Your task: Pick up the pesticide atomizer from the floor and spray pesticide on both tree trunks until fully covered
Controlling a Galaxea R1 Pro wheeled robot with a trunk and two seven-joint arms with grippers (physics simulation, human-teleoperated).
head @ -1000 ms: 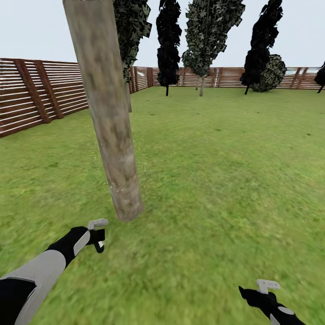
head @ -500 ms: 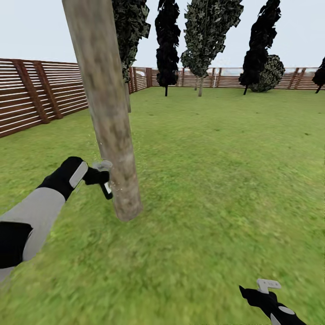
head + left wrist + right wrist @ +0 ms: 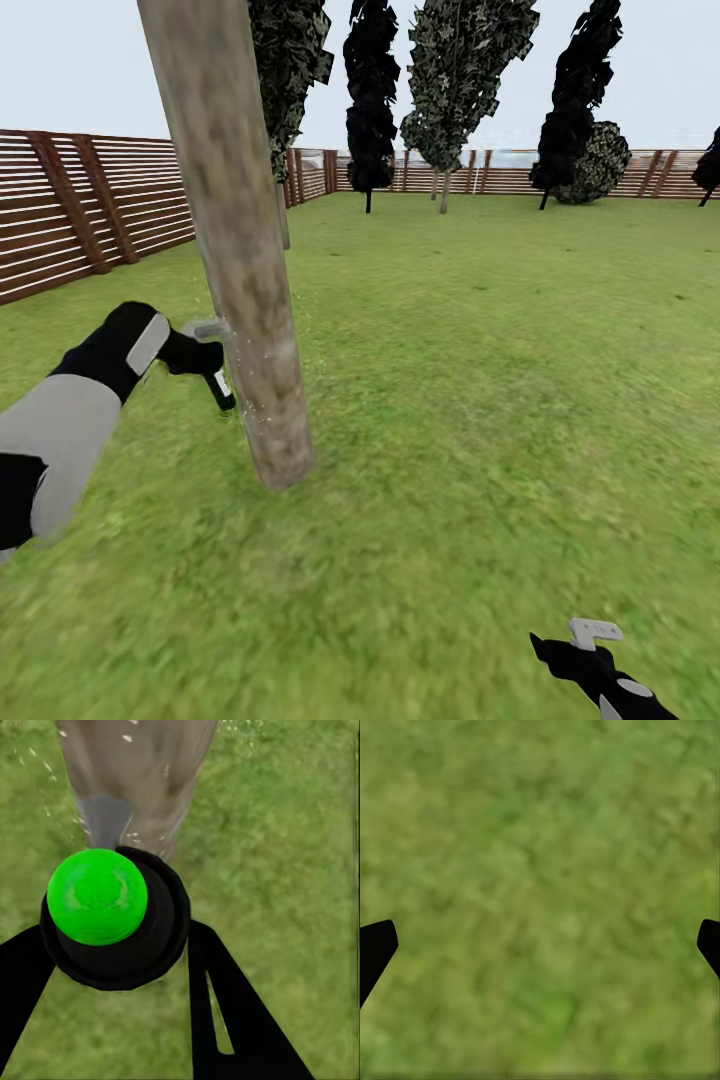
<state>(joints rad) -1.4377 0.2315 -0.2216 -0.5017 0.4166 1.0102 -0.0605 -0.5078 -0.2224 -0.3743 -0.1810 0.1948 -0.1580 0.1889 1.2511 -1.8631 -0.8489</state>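
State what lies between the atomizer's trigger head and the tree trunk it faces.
Pale pesticide specks drift in the short gap between the atomizer and the trunk, seen in the left wrist view.

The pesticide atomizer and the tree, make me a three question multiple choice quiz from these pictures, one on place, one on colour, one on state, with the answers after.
1. Where is the pesticide atomizer?
A. lying on the lawn
B. in the left gripper, close beside the tree trunk
C. in the right gripper

2. What colour is the spot on the atomizer in the left wrist view?
A. red
B. blue
C. bright green

3. How is the right gripper?
A. open over bare grass
B. shut on the atomizer
C. pressed against the trunk

Answers: 1 B, the head view shows the bottle held next to the trunk. 2 C, the round spot is green. 3 A, its fingertips stand far apart over lawn.
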